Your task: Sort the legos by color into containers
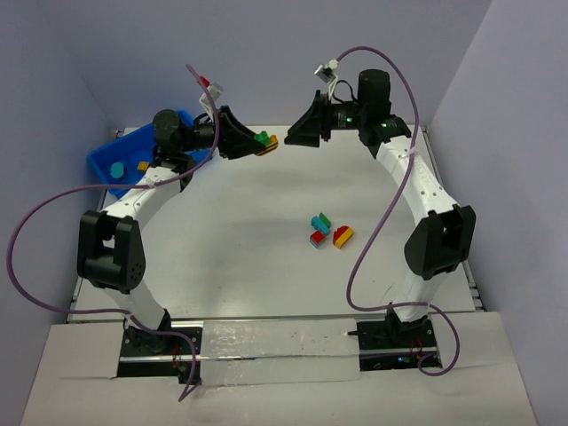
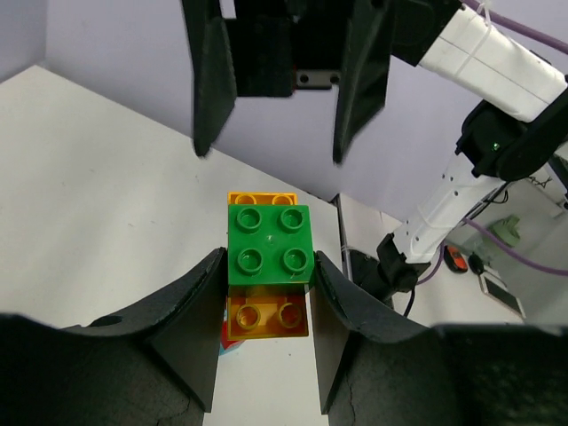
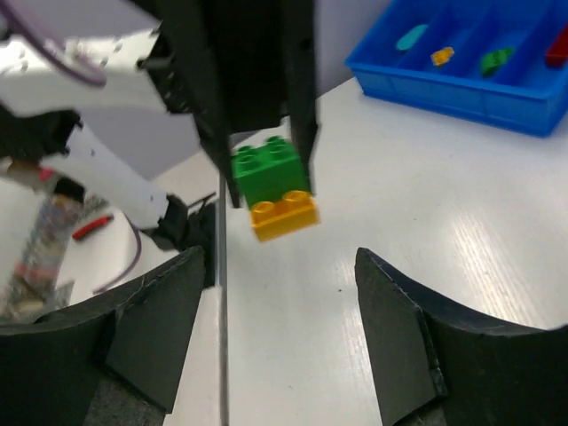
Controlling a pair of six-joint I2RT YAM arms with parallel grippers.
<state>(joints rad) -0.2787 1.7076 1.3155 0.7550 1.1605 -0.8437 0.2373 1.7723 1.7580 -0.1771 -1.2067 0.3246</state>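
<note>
My left gripper (image 1: pixel 257 142) is shut on a green lego (image 1: pixel 262 138) stacked on a yellow lego (image 1: pixel 270 142), held in the air at the table's far middle. In the left wrist view the green lego (image 2: pixel 269 244) sits clamped between the fingers (image 2: pixel 191 311) with the yellow lego (image 2: pixel 266 319) beneath it. My right gripper (image 1: pixel 291 135) is open and empty, facing the stack at a short gap. The right wrist view shows the green lego (image 3: pixel 269 169) and yellow lego (image 3: pixel 284 213) ahead of its open gripper (image 3: pixel 280 328). The blue bin (image 1: pixel 99 169) is at the far left.
A cluster of teal (image 1: pixel 319 220), red (image 1: pixel 317 237) and red-yellow (image 1: pixel 343 235) legos lies right of the table's middle. The bin (image 3: pixel 444 84) holds teal (image 3: pixel 413 37), yellow (image 3: pixel 442 56), green (image 3: pixel 495 59) and red (image 3: pixel 559 49) pieces in separate compartments. Walls stand close behind.
</note>
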